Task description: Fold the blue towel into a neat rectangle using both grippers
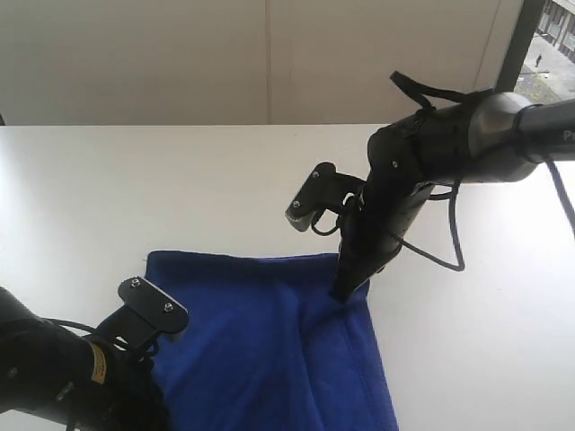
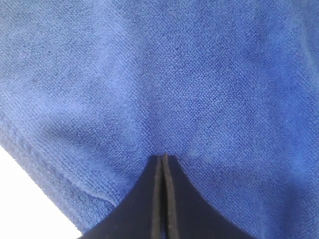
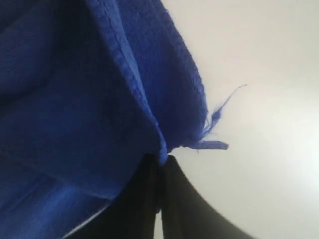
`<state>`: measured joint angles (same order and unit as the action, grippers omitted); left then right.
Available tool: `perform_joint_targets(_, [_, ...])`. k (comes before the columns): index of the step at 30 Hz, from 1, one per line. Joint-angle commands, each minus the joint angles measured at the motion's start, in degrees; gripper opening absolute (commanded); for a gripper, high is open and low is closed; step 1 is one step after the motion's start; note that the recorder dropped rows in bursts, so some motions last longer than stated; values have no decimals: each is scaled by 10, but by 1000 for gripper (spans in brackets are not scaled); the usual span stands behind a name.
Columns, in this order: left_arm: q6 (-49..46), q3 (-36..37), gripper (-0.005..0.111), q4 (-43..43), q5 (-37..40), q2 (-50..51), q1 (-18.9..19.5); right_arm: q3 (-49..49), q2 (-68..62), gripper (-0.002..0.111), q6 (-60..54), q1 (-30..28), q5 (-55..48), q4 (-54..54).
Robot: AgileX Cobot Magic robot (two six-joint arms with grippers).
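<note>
Right gripper [image 3: 162, 162] pinches just a frayed far corner of the blue towel [image 1: 269, 350], left gripper [image 2: 163, 159] is shut with hold unclear, so I expect a slip and a skewed fold.

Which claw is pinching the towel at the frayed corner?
The right claw, shut on the blue towel at the corner where loose threads stick out. The left claw pinches smooth cloth just inside a hem, with no fraying in view.

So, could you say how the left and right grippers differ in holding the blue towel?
The left gripper pinches the blue towel inside its hem, on flat cloth; the right gripper pinches a corner beside loose threads. In the exterior view the right gripper points down; the left gripper's tips are hidden. Both are shut.
</note>
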<state>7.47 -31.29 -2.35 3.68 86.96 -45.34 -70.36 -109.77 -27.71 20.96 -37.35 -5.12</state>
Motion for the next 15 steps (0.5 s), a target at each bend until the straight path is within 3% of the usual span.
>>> perform_joint_targets(1, [-2, 6, 0, -4, 20, 4, 0, -4, -10, 0, 18, -5, 55, -15])
perform_joint_targets(15, [-2, 6, 0, -4, 18, 4, 0, -4, -64, 0, 51, -5, 133, -44])
